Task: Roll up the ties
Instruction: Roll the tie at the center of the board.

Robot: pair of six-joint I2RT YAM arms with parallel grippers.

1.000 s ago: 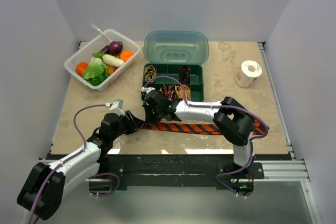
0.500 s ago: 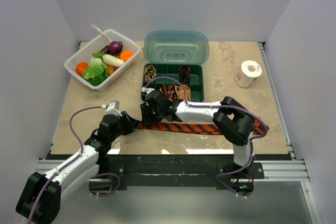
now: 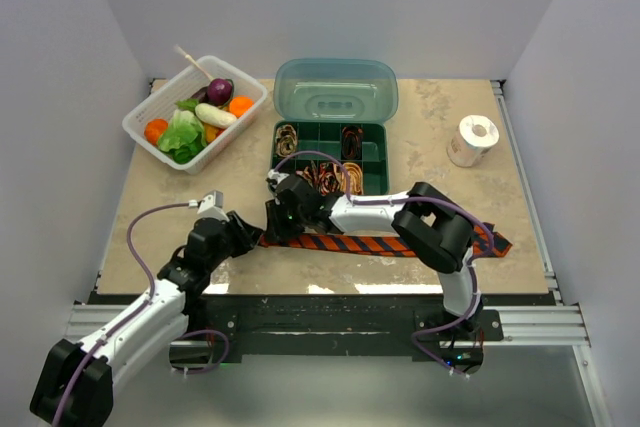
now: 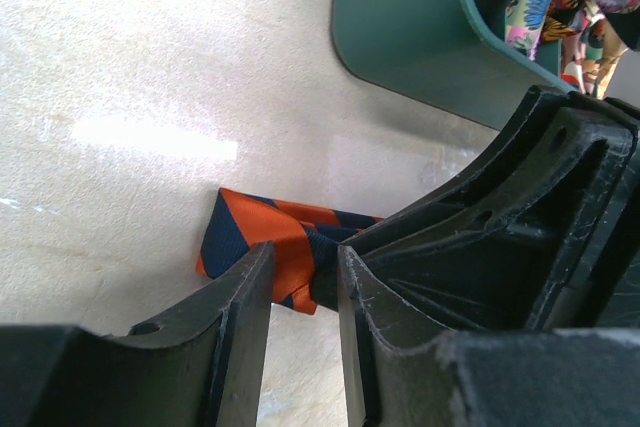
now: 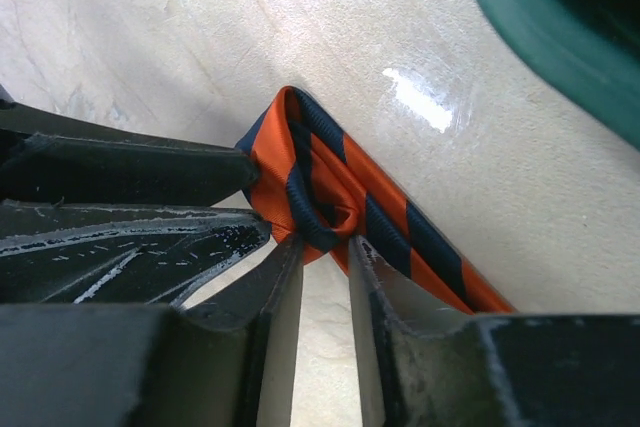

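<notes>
The orange-red tie with navy diagonal stripes (image 3: 360,243) lies along the table's near edge. Its left end is folded into a small roll. My left gripper (image 3: 255,234) and right gripper (image 3: 275,222) meet at that end. In the left wrist view my left gripper (image 4: 305,262) is nearly closed with the tie's end (image 4: 255,232) between its tips. In the right wrist view my right gripper (image 5: 325,242) pinches the rolled fold of the tie (image 5: 370,187). Small coiled ties (image 3: 325,175) sit in the green box.
A green compartment box (image 3: 383,147) with its lid (image 3: 335,92) open stands just behind the grippers; its wall shows in the left wrist view (image 4: 420,37). A white basket (image 3: 140,117) of vegetables is at the back left. A white paper roll (image 3: 472,139) is at the right.
Both grippers have shifted slightly left and toward the near edge with the tie's end. The right arm's elbow moved left, and the tie's right tip now shows past it.
</notes>
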